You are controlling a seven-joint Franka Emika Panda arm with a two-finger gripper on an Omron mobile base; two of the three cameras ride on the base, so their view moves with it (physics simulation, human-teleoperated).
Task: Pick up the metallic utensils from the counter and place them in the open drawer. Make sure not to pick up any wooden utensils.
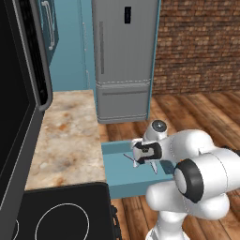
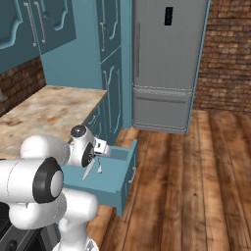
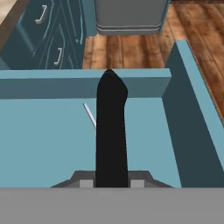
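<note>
Knife going into the drawer!
The fingers [image 3: 112, 181] are pinching the knife [image 3: 111, 131] over the open drawer [image 3: 43, 140]; next, releasing it.

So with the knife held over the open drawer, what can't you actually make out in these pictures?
- Knife blade: in the hand view the black handle covers all of it; none of the blade shows.
- Tool fingertips: in the left base view, too small and partly hidden by the white arm.
- Open drawer floor: in the right base view, partly blocked by the arm.
- Any fork: too small to tell apart near the blade in the right base view.
</note>
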